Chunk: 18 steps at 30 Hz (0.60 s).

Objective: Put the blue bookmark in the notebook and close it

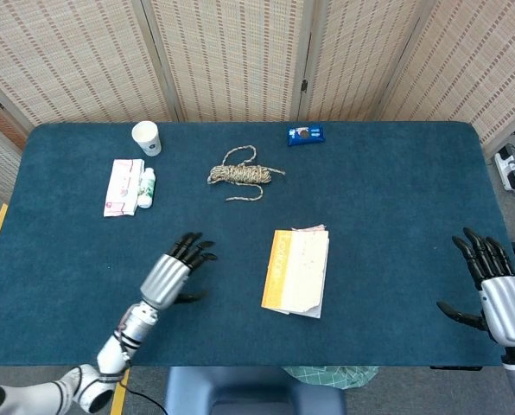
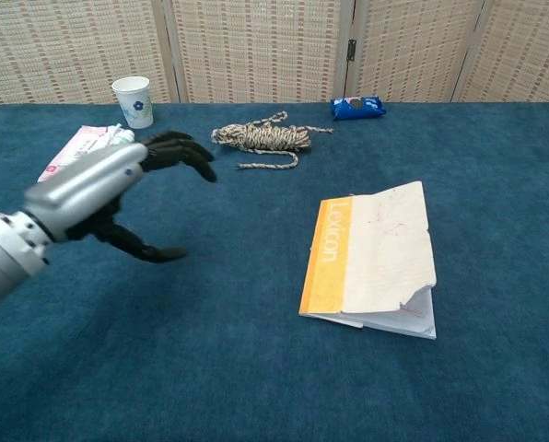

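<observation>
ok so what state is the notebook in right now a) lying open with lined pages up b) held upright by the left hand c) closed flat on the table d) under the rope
c: the notebook lies closed, cover up, on the table, with the left hand off to its side, not touching it.

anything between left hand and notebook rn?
No. In the head view only bare blue table lies between the left hand and the closed notebook. The chest view shows the same gap.

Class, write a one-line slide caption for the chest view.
Closed notebook lies flat on the table; open left hand hovers apart from it.
</observation>
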{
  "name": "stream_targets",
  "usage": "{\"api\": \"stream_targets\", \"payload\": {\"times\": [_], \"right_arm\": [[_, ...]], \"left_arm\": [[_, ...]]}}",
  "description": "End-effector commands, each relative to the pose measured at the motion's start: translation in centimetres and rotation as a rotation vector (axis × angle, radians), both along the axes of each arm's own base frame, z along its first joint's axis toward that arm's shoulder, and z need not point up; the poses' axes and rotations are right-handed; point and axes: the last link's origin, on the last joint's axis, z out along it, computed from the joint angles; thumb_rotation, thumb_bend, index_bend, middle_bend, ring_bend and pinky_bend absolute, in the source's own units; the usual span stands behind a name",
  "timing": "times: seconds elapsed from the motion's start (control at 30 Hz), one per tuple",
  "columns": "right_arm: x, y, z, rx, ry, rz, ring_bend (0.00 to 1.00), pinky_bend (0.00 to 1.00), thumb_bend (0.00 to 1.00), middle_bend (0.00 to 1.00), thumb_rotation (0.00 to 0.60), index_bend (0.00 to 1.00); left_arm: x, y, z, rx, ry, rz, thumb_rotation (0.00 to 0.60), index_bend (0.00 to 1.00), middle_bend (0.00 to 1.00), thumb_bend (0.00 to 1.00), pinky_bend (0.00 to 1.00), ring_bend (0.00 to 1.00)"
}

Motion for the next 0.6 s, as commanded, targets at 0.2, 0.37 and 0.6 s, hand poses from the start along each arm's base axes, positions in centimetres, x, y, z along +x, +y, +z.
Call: {"api": "stream_targets", "payload": {"times": [0.2, 0.37, 0.6], "right_arm": [[-1.4, -0.4, -1.4, -0.033, 0.157, -0.142, 0.00, 0.03, 0.00, 0.00, 0.600, 0.00], [-2.0, 0.2, -1.2, -0.041, 0.197, -0.210, 0.00, 0.03, 0.00, 0.00, 0.600, 0.00], [-1.2, 0.5, -1.7, -0.019, 0.180, -0.176, 0.00, 0.03, 0.00, 0.00, 0.600, 0.00]], "left_arm": [[-9.7, -5.1, 12.8, 0.227, 0.296, 0.371, 0.600, 0.22, 0.08, 0.23, 0.01, 0.00], [-11.6, -9.8, 15.7, 0.329, 0.258, 0.502, 0.600, 0.20, 0.05, 0.22, 0.00, 0.00], [-11.0, -11.3, 16.4, 0.335, 0.278, 0.455, 0.600, 0.18, 0.04, 0.20, 0.00, 0.00]]}}
